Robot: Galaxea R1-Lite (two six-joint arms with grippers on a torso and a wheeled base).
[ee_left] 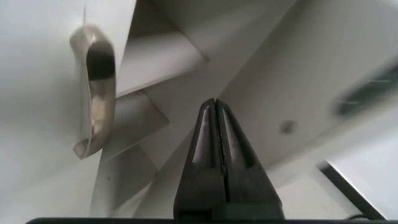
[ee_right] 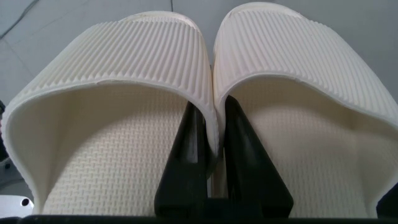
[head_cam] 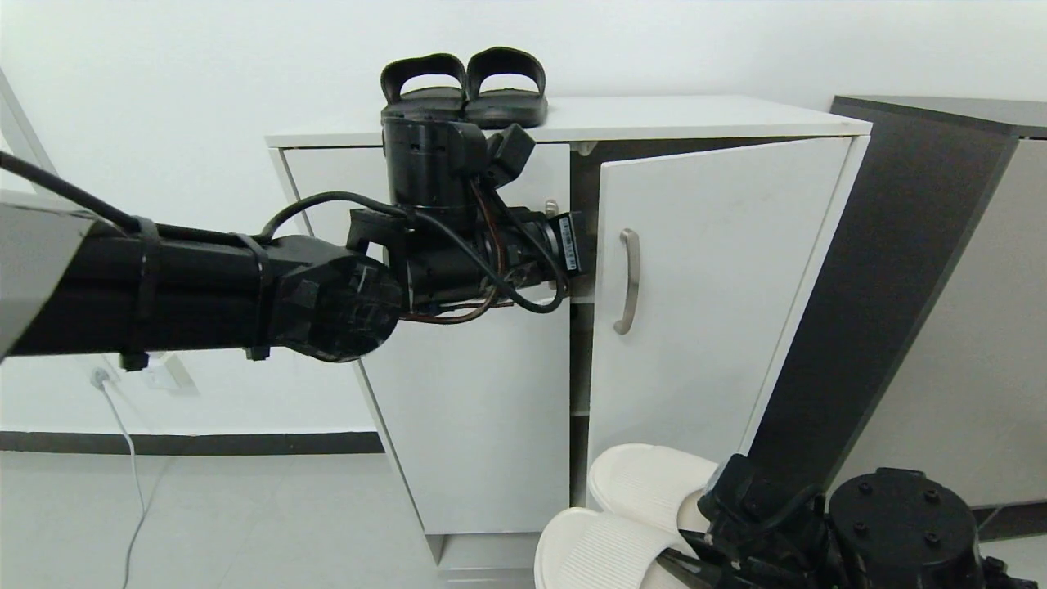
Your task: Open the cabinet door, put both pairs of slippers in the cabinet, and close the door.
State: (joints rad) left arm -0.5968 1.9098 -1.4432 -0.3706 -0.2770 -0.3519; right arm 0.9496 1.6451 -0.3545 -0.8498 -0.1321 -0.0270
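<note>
- Cream ribbed foam slippers (ee_right: 149, 68), a pair side by side, are held low in front of the white two-door cabinet (head_cam: 703, 119). Their toes point away from the wrist, toward the cabinet's foot.
- Right gripper (ee_right: 214, 134) is clamped on their two touching inner strap walls.
- Black slide slippers (head_cam: 465, 86) rest on the cabinet top, long axes running front to back.
- Right-hand door (head_cam: 720, 311), with its upright metal handle (head_cam: 628, 281), stands ajar.
- Left gripper (ee_left: 216, 112), fingers pressed together, sits by the gap between the doors.
- I can't read the small wrist label (head_cam: 570, 241).
</note>
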